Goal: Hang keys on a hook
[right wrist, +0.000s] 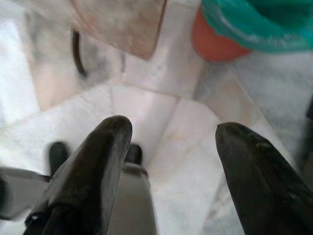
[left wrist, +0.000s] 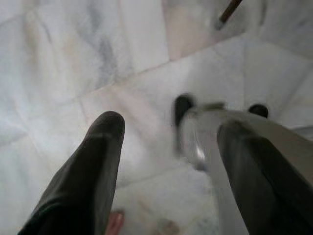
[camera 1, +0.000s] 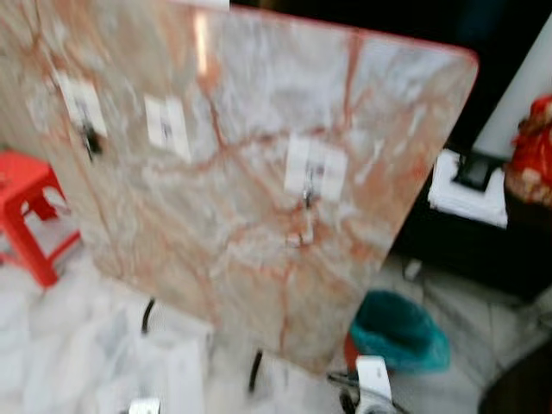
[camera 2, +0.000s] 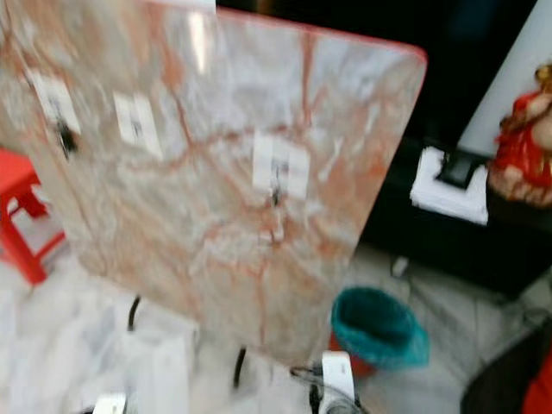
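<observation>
Approach: both end effectors released, empty, low over floor.
Hooks [camera 1: 312, 183] on slab [camera 1: 259, 259] ahead; the keys are visible, hanging on the leftmost one.

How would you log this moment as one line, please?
scene: marble board with white hooks ahead | keys hanging on hook | left gripper open, empty, over floor | right gripper open, empty, near bin

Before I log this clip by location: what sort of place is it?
Probably a room in a home: white marble floor, leaning marble slab bearing stick-on hooks, red plastic stool, lined bin.
</observation>
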